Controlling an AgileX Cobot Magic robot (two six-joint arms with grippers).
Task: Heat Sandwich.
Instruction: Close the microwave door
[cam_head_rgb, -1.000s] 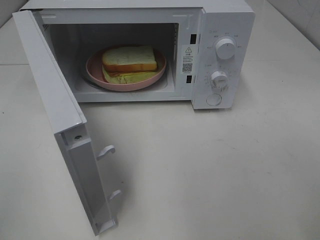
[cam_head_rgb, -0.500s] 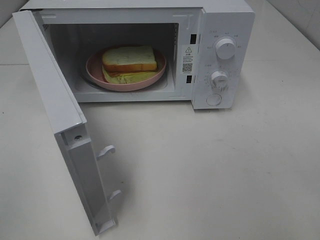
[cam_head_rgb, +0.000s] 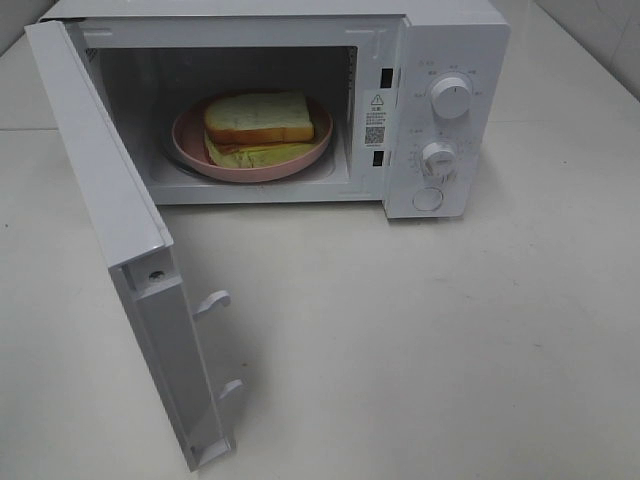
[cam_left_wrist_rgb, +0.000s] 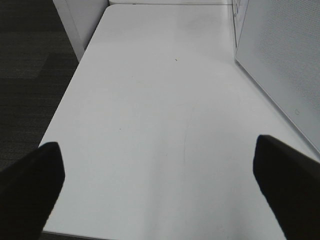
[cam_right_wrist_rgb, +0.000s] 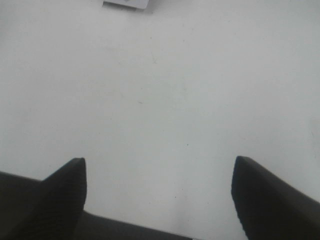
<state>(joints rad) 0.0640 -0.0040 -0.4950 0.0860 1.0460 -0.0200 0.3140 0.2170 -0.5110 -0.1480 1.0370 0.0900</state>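
From above, the sandwich (cam_head_rgb: 258, 120) is lying flat on the pink plate (cam_head_rgb: 180, 138) inside the open microwave (cam_head_rgb: 455, 150), its long axis running left to right, unchanged since a second ago. Left wrist: the left gripper (cam_left_wrist_rgb: 157, 147) is hanging spread apart over the table (cam_left_wrist_rgb: 150, 90), empty. Right wrist: the right gripper (cam_right_wrist_rgb: 160, 161) is gaping likewise.

A white sticker (cam_head_rgb: 377, 118) on the microwave (cam_head_rgb: 450, 30), on its front frame between the cavity opening and the control panel (cam_head_rgb: 455, 195), bears a black warning triangle with an exclamation mark at its top. Below that come several lines of print too small to read, then a QR code (cam_head_rgb: 375, 134). Tiny markings ring the upper dial (cam_head_rgb: 451, 97) and the lower dial (cam_head_rgb: 438, 155); none is legible. No brand name can be made out.
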